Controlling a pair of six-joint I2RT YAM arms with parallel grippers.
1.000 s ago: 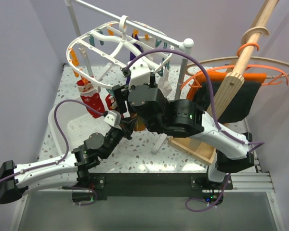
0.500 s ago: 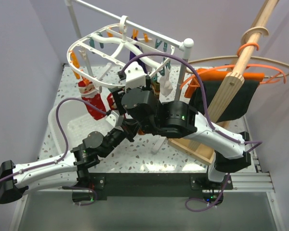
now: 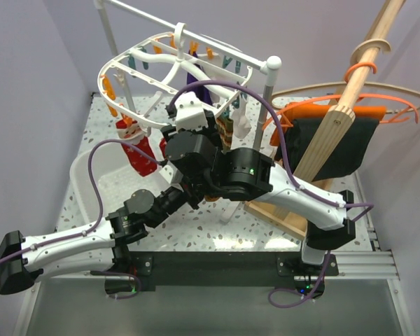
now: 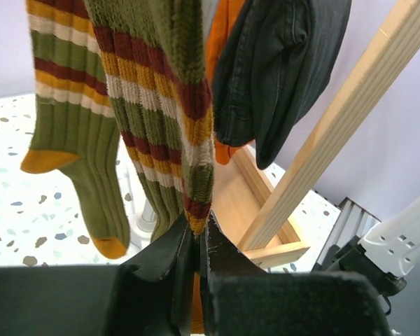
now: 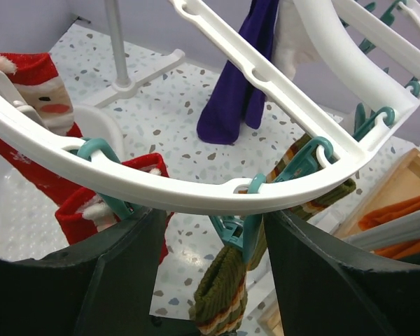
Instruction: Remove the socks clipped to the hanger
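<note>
The white oval hanger [image 3: 150, 77] hangs on a rail, with its rim also crossing the right wrist view [image 5: 196, 192]. My left gripper [image 4: 199, 234] is shut on the leg of an olive striped sock [image 4: 164, 105] that hangs from above; a second olive sock [image 4: 77, 140] hangs left of it. My right gripper [image 5: 213, 238] is open, its fingers either side of a teal clip [image 5: 241, 224] that holds an olive striped sock [image 5: 227, 297]. Red Santa socks [image 5: 38, 119] hang at the left, a dark purple sock [image 5: 241, 84] and a white sock [image 5: 294, 35] behind.
A white basin [image 3: 91, 178] sits on the speckled table below the hanger's left side. A wooden frame [image 3: 283, 217] with a slanted wooden post [image 3: 346, 98], thin orange and wooden hangers and black and orange cloths [image 3: 336, 133] stands to the right.
My right arm has turned slightly under the hanger's rim, and the hanger has swung slightly. My left arm has moved a little to the right.
</note>
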